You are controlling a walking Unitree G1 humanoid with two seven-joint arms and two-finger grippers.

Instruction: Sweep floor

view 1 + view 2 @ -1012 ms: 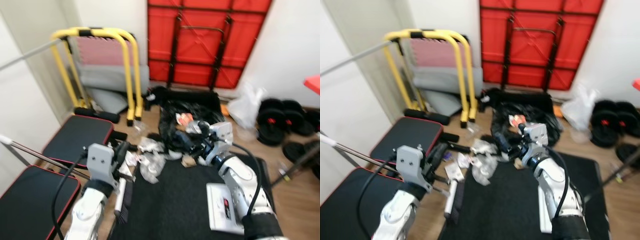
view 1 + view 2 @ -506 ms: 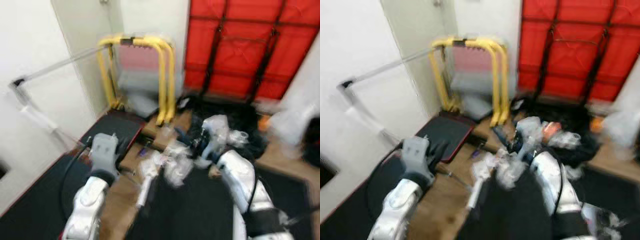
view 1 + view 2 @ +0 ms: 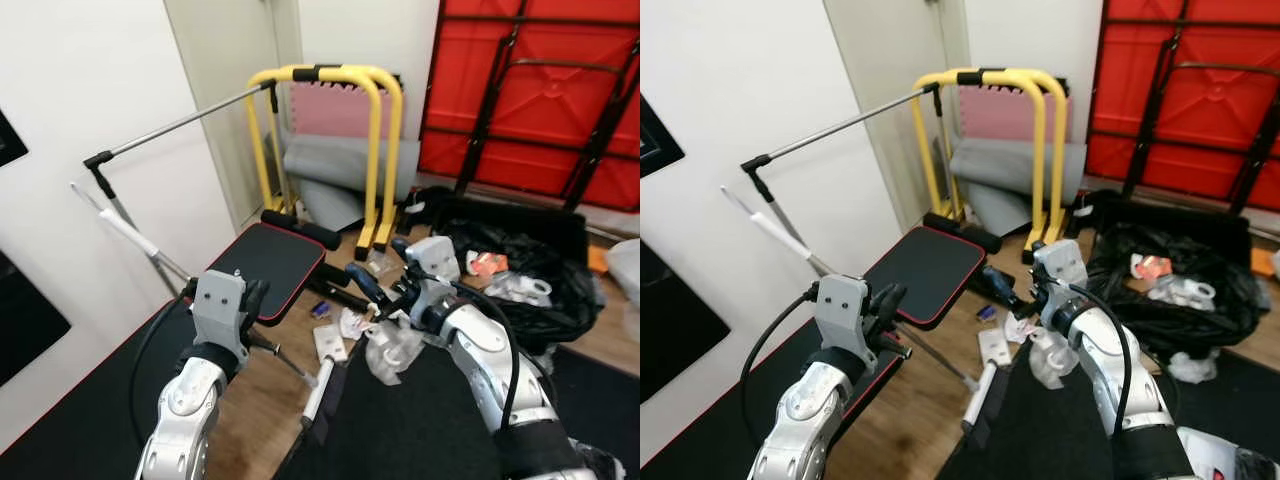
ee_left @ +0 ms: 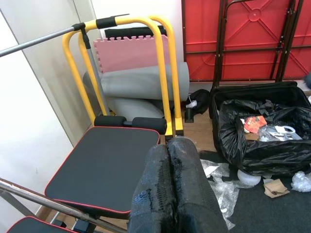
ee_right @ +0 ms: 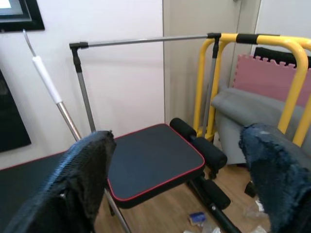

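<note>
at the far left a broom [image 3: 140, 238] leans its long metal handle up against the white wall, its white grip high and its shaft running down across the wooden floor [image 3: 930, 410] to a dark head that lies at the left edge of the black mat [image 3: 410, 430]; it is parked there, held by nothing. the left gripper [image 3: 252, 300] hangs just above that shaft with its fingers [image 4: 170, 184] pressed together on nothing, which looks like an arm poised near the handle rather than gripping it. behind it a black bench pad with red trim [image 3: 268, 258] sits low on the floor, and past that a yellow tubular frame [image 3: 330, 75] stands against the back wall with a pink foam mat [image 3: 340, 108] and a grey rolled mat [image 3: 340, 165] stowed behind it, out of the walking space. scraps of clear plastic and paper litter [image 3: 385, 345] are scattered on the wood just in front of the mat's far edge, the stuff a sweep would gather. the right gripper [image 3: 368, 288] reaches out over this litter with its fingers [image 5: 87, 165] spread wide apart and empty. to the right an open black rubbish bag [image 3: 530, 290] slumps on the floor before the red folded table [image 3: 540, 90], mouth up, likely ready to take the debris.
</note>
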